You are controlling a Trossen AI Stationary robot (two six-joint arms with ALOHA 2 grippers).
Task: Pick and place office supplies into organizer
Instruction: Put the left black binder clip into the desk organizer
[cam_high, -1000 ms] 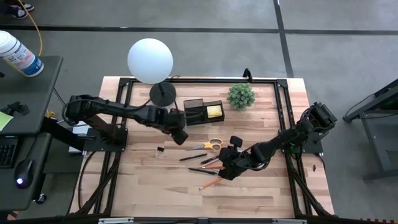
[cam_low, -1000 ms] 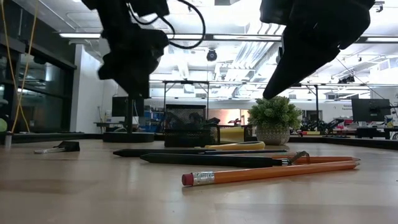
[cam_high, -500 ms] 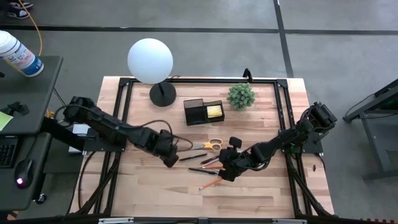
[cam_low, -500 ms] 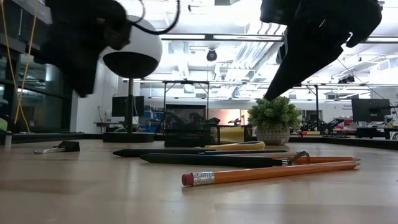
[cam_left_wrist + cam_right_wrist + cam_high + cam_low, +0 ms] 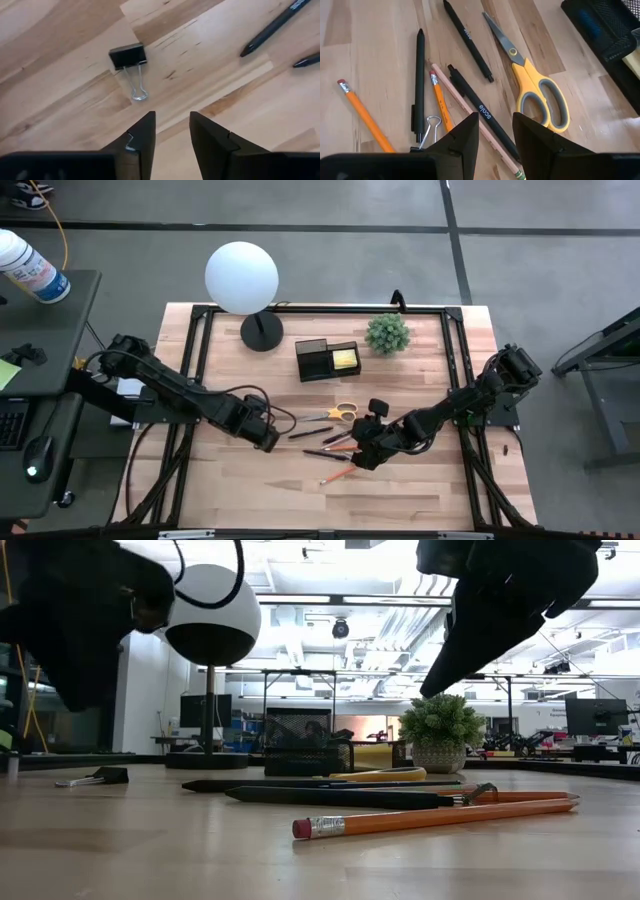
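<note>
A black pen [image 5: 482, 112] beside the scissors [image 5: 536, 89] reads "scale".

This was a robotics lab or workshop in an open industrial hall. The wooden table [image 5: 400, 490] stood on a grey concrete floor [image 5: 330, 260] crossed by dark lines, and two dark robot arms were mounted on black frames at its sides. Beside it a desk carried a keyboard [image 5: 10, 425], a mouse [image 5: 38, 452] and a canister of wipes [image 5: 30, 267]. Across the table, the room showed long ceiling strip lights [image 5: 330, 598], exposed ducts, black metal frames and workbenches with monitors [image 5: 597, 716].
</note>
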